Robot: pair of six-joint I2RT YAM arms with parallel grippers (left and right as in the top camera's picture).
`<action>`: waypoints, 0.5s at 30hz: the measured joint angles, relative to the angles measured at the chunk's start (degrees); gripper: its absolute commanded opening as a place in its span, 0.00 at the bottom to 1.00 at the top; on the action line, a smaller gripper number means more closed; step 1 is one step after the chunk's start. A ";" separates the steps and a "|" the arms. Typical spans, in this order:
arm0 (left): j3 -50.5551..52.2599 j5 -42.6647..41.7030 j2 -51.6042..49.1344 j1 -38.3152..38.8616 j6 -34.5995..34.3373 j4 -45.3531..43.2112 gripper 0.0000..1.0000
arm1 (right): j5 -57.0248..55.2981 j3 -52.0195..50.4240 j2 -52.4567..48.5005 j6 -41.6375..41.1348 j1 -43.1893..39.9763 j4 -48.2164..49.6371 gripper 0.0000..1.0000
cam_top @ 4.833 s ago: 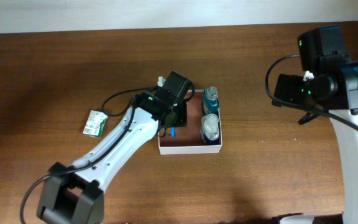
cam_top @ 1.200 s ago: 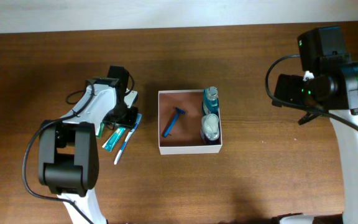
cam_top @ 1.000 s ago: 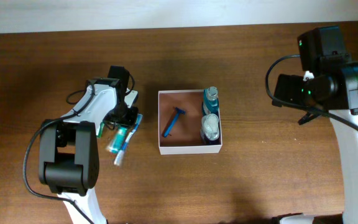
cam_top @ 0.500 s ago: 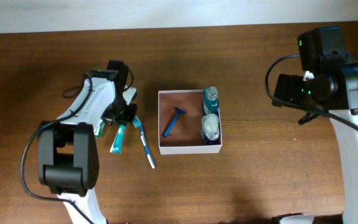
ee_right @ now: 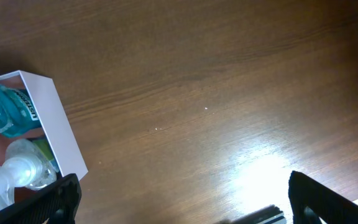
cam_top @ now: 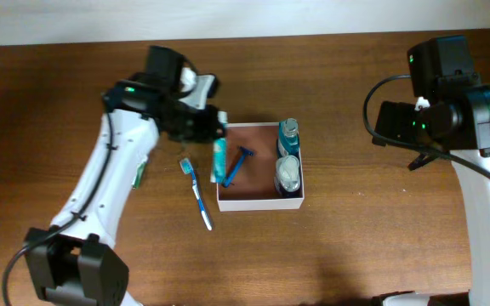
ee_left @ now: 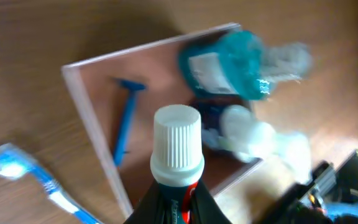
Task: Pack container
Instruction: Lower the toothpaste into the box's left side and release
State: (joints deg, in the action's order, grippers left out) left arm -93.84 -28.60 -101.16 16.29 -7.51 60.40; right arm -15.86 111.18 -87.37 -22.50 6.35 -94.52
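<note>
While the overhead camera shows the left gripper over the left wall of the container, closed on a teal toothpaste tube that hangs cap-up across that wall, the left wrist camera shows only the tube's ribbed white cap from close up, with the fingers themselves cropped out at the bottom edge. The container sits on the brown wooden table, its reddish-brown floor bare through the middle. A blue razor lies aslant in its left half, just beside the hanging tube. Along its right wall lie a teal mouthwash bottle at the far end and a clear bottle with a white top at the near end; whether the two touch cannot be told from the blurred wrist picture. Outside the container, just left of its left wall, a blue-and-white toothbrush lies on the table, and farther left a green packet is half hidden under the left arm. The right gripper hangs well apart to the right of the container with its fingers spread wide and nothing between them; its wrist camera catches only the container's right corner and the two bottles.
</note>
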 measured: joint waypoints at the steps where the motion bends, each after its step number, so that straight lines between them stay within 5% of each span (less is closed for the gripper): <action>1: -0.02 0.07 0.00 1.51 -0.90 -0.72 0.05 | 0.02 0.00 0.00 -0.02 0.00 0.00 0.98; 15: -0.02 33.38 -0.07 20.68 -21.53 -2.80 0.05 | 0.00 0.00 0.00 0.02 0.00 0.00 0.98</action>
State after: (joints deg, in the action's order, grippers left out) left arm -93.86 4.78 -101.23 36.97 -29.04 57.60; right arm -15.86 111.18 -87.37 -22.48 6.35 -94.52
